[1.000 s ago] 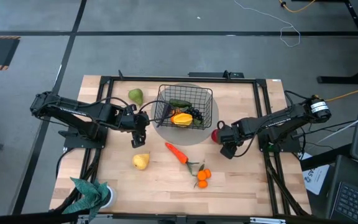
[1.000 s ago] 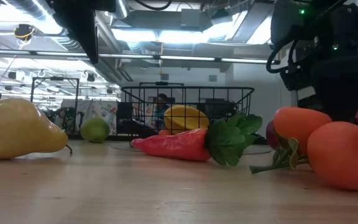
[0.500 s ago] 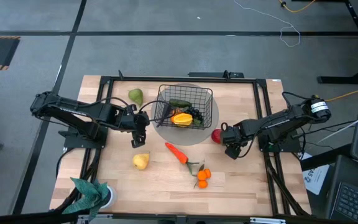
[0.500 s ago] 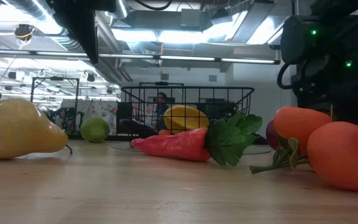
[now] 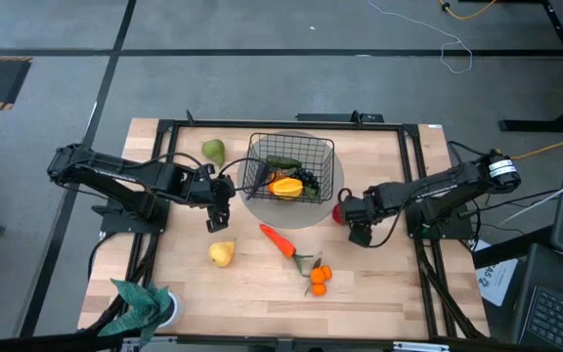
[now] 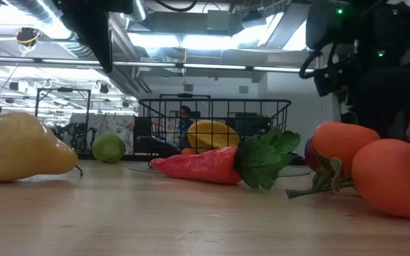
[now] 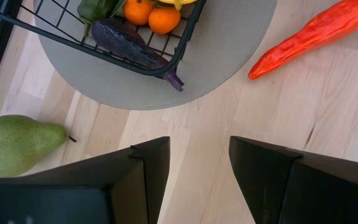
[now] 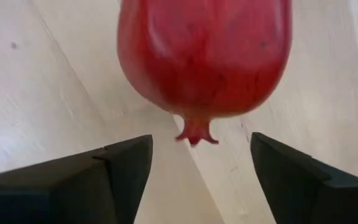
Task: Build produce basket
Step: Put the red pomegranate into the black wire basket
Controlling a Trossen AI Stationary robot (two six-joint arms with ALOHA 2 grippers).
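Several items are already loaded, and several remain out on the desk (image 5: pixel 379 284). Work through the scene in this order.

1. The basket (image 5: pixel 291 166) stands on a round grey mat (image 5: pixel 323 213) at the far centre of the desk. You can see a yellow fruit (image 5: pixel 286 186), small oranges (image 7: pixel 155 14), a dark green vegetable (image 5: pixel 283 162) and dark grapes (image 5: pixel 309 180) inside it.
2. Still outside: the green pear (image 5: pixel 213 152) far left of the basket, the yellow pear (image 5: pixel 222 254) near left, the carrot (image 5: pixel 279 240) just near of the mat, and three oranges (image 5: pixel 319 278) nearer still.
3. The red round fruit (image 8: pixel 204 56) lies at the mat's right edge. The right claw (image 5: pixel 354 217) is just beside it, fingers apart with the fruit ahead of the gap, not yet clamped.
4. The left claw (image 5: pixel 219 207) waits left of the basket, fingers apart and empty.

Judged from this, the load is roughly half complete; the red fruit appears to be the item in hand.
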